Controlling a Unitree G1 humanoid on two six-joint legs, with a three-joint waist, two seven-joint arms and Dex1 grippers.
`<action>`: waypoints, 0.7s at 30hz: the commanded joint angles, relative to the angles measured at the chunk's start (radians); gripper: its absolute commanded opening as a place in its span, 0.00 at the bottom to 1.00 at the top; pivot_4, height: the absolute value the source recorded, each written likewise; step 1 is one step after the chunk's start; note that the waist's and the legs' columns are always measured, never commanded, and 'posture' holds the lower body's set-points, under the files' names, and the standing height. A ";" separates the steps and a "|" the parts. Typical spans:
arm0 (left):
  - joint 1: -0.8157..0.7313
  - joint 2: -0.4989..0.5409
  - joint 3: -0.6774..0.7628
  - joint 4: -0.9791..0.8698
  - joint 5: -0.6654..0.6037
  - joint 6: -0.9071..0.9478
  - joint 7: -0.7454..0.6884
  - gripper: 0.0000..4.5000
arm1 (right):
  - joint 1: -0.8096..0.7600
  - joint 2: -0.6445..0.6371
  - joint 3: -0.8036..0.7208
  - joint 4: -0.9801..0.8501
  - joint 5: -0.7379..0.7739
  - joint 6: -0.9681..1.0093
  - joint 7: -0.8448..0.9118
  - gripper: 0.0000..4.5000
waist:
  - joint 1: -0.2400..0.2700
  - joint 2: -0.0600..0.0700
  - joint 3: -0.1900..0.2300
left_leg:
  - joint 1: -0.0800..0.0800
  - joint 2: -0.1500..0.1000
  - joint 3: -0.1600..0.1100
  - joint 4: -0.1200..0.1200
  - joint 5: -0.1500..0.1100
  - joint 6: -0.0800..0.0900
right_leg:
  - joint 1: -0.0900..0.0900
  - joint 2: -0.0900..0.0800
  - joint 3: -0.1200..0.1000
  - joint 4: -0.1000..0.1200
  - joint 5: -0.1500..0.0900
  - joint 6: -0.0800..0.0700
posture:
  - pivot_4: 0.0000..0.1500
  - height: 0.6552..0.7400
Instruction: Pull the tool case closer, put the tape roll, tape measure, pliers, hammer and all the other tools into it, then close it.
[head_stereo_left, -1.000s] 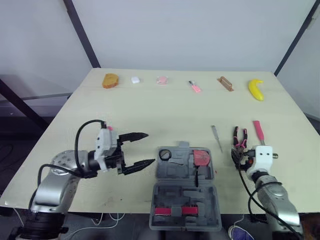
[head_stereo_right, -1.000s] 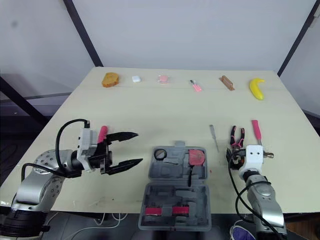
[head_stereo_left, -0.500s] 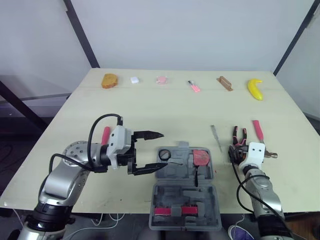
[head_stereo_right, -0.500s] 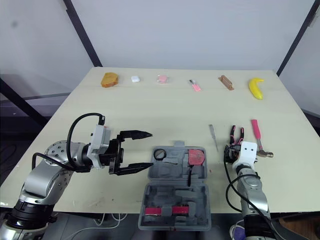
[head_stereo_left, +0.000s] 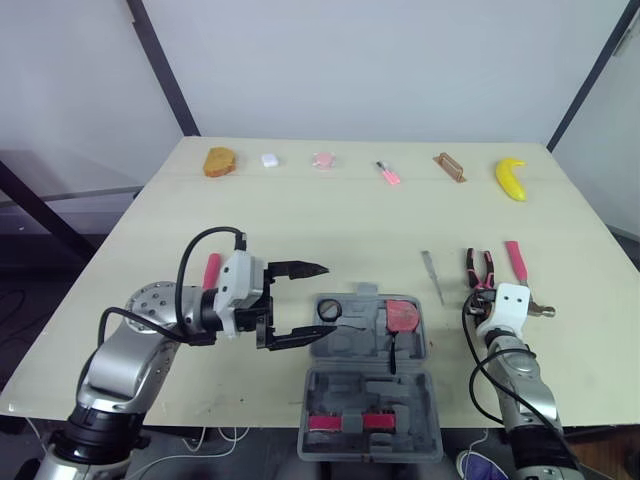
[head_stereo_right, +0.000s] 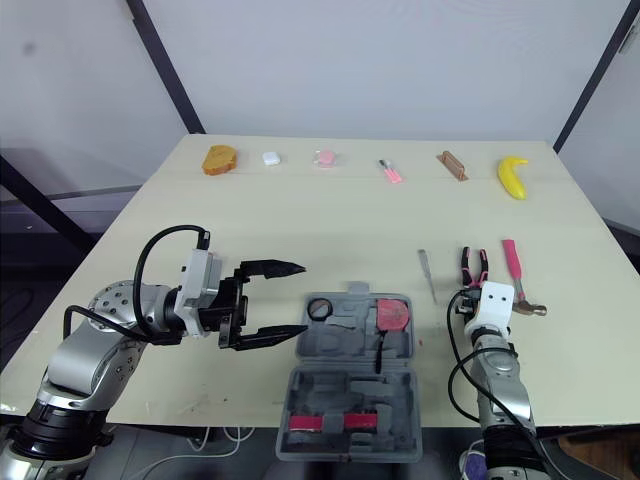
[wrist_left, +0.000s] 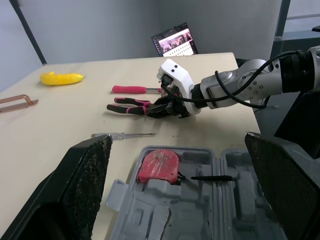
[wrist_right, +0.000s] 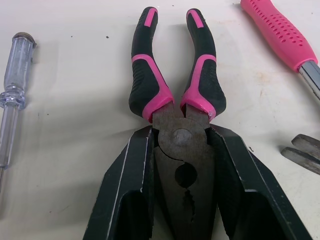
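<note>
left end effector (head_stereo_left: 328, 300): fingers spread wide, holding nothing, hovering just beside the left side of the tool case (head_stereo_left: 370, 400), tips pointing toward it.

right end effector (wrist_right: 181, 134): fingers narrow, closed against both sides of the head of the pliers (wrist_right: 176, 95). the pliers lie flat on the desk (head_stereo_left: 330, 215), pink-and-black handles pointing away from me.

tool case: open, grey, at the near edge of the desk between my two arms. the red tape measure (head_stereo_left: 404, 315) sits in its upper half at the right, the black tape roll (head_stereo_left: 331, 309) in the upper left corner. a red strip lies in the lower half.

on the desk, right of the case: a clear screwdriver (head_stereo_left: 432, 275), then the pliers, then the hammer (head_stereo_left: 517, 262) with its pink handle, just beside the pliers.

a pink-handled tool (head_stereo_left: 211, 270) lies beside my left arm.

far edge: a banana (head_stereo_left: 511, 178) and a row of small items.
</note>
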 joint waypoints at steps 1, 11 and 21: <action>-0.006 0.013 0.029 -0.019 -0.022 -0.003 -0.009 1.00 | 0.046 -0.047 0.027 -0.070 -0.014 0.018 0.065 0.23 | 0.003 0.000 0.000 | 0.000 0.000 0.000 0.000 0.000 0.000 | 0.000 0.000 0.000 0.000 0.000 0.000 | 1.00 1.00; 0.040 0.032 0.092 -0.024 -0.087 0.006 -0.052 1.00 | 0.107 -0.213 0.043 -0.351 0.087 0.120 0.322 0.23 | -0.001 0.004 0.003 | -0.001 0.000 0.001 0.000 0.000 0.000 | 0.000 0.000 0.000 0.000 0.000 0.000 | 1.00 1.00; 0.127 0.095 0.191 0.102 -0.104 -0.088 -0.245 1.00 | 0.049 -0.511 0.195 -0.542 0.193 0.239 0.767 0.23 | 0.003 0.004 0.003 | -0.001 0.000 0.000 0.000 0.000 0.000 | 0.000 0.001 0.000 -0.001 0.000 0.000 | 1.00 1.00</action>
